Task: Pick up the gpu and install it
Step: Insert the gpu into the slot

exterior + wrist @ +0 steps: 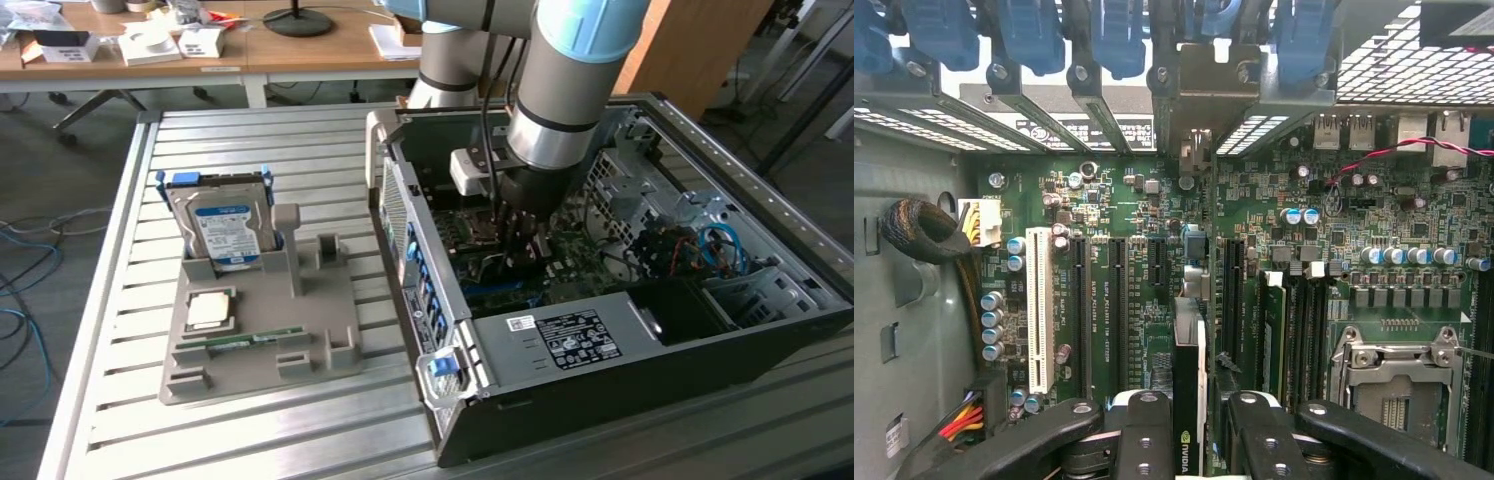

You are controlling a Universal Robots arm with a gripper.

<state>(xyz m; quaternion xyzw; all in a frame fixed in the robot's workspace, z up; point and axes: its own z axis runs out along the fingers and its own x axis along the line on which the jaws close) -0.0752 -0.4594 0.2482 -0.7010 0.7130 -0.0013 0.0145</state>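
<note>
We see the open computer case (601, 330) lying on the slatted tabletop (267, 430), with the arm (567, 90) reaching down into it over the motherboard (1154, 290). Beside the case, the grey holder (260, 330) still carries the hard drive (224, 228) and the memory stick (240, 343), but no card, so the pick-up looks done. In the wrist view the hand (1189, 430) is pinching the gpu (1189, 380) edge-on between its dark fingers (1144, 440), the card upright and running toward the rear bracket slots (1194, 90). It stands in line with the expansion slots (1116, 310) — whether its edge is already in one, we cannot tell. We judge the task well along: the card is carried to the board and lined up — seating and release are left.
</note>
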